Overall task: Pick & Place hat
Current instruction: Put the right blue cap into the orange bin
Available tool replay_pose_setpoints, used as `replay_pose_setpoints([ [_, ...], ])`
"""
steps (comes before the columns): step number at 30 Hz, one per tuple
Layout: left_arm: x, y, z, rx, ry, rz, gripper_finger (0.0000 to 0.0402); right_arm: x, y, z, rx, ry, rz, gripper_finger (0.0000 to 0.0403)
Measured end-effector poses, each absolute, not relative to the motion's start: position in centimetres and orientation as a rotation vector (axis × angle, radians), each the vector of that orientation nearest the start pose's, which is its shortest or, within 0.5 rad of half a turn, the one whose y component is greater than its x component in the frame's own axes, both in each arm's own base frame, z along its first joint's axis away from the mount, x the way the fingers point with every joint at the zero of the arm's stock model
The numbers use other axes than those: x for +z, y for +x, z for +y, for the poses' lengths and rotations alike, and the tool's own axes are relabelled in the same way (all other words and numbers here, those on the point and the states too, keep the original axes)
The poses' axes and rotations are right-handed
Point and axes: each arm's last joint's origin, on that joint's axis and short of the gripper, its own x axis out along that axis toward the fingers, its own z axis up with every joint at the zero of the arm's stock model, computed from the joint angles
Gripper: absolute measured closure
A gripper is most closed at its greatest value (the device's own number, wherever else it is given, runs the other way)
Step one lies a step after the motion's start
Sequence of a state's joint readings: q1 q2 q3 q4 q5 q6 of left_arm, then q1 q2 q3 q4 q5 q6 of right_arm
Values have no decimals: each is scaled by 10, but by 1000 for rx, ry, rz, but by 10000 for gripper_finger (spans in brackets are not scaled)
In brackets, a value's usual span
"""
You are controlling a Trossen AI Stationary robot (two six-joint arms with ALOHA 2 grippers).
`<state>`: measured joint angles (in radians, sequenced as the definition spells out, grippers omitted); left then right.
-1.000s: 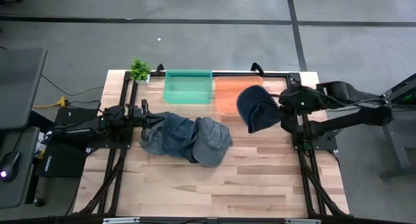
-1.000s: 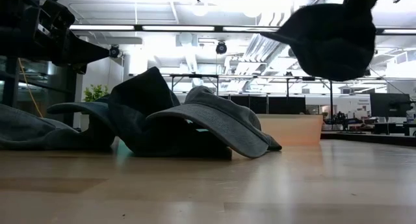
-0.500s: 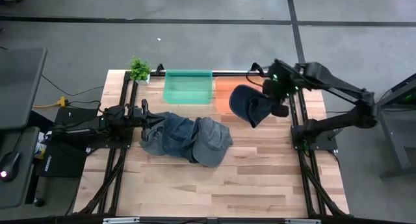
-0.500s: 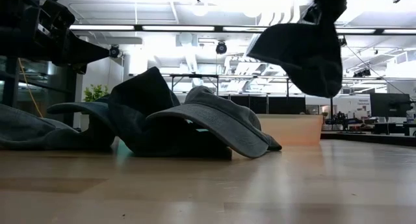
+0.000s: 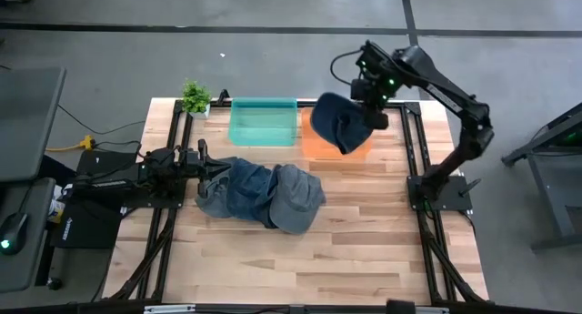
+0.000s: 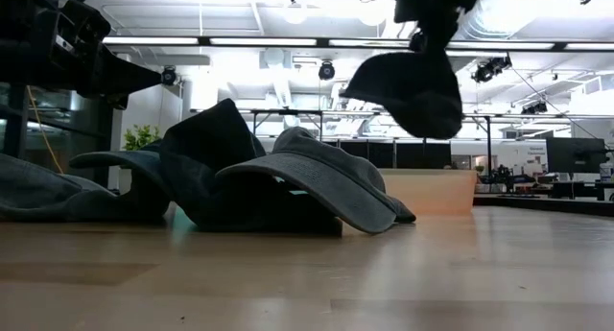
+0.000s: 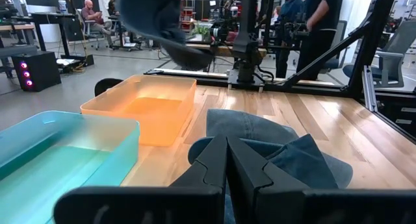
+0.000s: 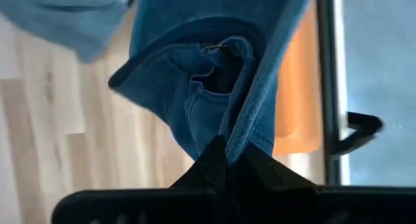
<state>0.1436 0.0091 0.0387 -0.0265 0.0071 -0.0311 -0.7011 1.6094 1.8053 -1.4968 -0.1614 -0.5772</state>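
The right end effector (image 5: 371, 103) pinched a dark hat (image 5: 337, 126) above the orange bin (image 5: 338, 143), apparently positioned for dropping; the left end effector (image 5: 207, 162), pressed together, waited beside the hat pile (image 5: 262, 194).

No legible text, label, brand, number or sign in any view: none on the hats, the bins, the worktop or the arms, and nothing readable on the screens and fixtures in the room behind
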Motion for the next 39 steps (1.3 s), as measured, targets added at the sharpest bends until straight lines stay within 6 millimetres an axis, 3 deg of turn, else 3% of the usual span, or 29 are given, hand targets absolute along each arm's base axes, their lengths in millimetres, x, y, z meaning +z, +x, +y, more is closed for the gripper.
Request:
replay_pose_setpoints([
  [6, 173, 95, 14, 137, -31, -5, 401, 370, 234, -211, -143, 38, 1324, 395],
  [21, 173, 95, 14, 136, -31, -5, 401, 316, 252, -253, 25, 30, 1522, 395],
  [30, 173, 95, 14, 136, -31, -5, 401, 287, 271, -267, 87, 15, 1522, 395],
  [39, 173, 95, 14, 136, -31, -5, 401, 274, 284, -268, 140, -18, 1490, 395],
])
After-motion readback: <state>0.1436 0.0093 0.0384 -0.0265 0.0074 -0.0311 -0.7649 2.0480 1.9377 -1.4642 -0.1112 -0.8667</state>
